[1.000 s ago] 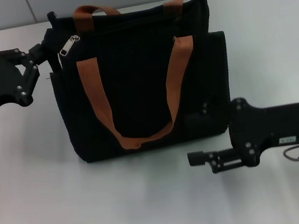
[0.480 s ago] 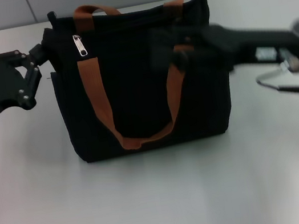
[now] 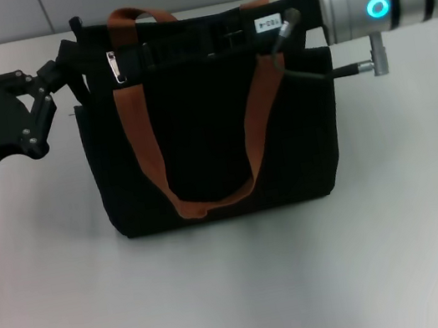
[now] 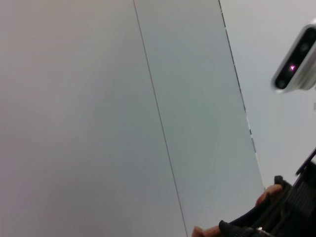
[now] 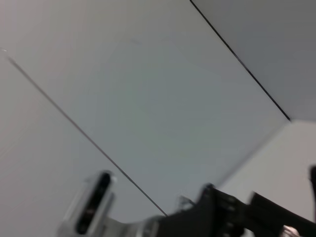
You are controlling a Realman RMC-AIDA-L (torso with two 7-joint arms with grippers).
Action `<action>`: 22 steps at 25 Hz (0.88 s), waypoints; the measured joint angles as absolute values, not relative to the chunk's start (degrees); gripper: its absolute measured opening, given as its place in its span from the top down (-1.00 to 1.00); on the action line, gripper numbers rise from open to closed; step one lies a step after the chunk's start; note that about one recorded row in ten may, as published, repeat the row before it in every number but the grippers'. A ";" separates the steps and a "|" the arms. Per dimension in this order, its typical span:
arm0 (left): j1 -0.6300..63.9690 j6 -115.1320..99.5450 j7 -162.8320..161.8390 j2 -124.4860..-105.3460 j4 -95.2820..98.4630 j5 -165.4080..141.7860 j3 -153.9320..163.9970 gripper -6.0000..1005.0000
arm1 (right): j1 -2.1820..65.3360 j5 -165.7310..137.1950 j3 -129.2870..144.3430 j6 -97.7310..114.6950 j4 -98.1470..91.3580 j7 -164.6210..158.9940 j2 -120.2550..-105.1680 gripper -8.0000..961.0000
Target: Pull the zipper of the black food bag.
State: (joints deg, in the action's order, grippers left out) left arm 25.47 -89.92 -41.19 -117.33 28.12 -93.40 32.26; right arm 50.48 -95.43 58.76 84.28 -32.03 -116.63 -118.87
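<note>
Now listed, from the task's thing outward:

Zipper (image 3: 114, 68): silver pull tab hanging at the left end of the bag's top edge, just above the near strap's left leg. A second ago it lay tilted at the corner; since half a second ago it hangs straight. Not yet drawn along its track.

Black food bag (image 3: 203, 124): upright on the table (image 3: 242, 296), unmoved, orange-brown straps draped down its front.

Right hand (image 3: 153, 52): a second ago low on the table before the bag's right corner; half a second ago raised across the bag's upper right; now stretched along the top edge, its dark tip close to the zipper. Dark on dark, so how far the fingers are parted cannot be told, but they do not yet hold the tab.

Left hand (image 3: 66, 68): at the bag's top left corner, position unchanged, apparently bracing it; whether it grips the fabric cannot be told.

Judgement: approach still under way; seizing the tab and pulling rightward remain.
</note>
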 joint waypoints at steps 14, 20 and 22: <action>24.87 -92.35 -41.78 -117.16 28.32 -93.16 32.26 0.98 | 54.69 -102.72 58.63 79.95 -33.93 -129.68 -117.62 0.22; 25.27 -92.82 -42.04 -117.10 28.44 -93.15 32.26 0.98 | 56.41 -105.29 58.70 79.71 -33.95 -132.65 -117.60 0.24; 25.34 -93.07 -42.07 -117.19 28.54 -93.16 32.25 0.98 | 56.88 -105.52 58.72 79.56 -33.86 -133.04 -117.59 0.24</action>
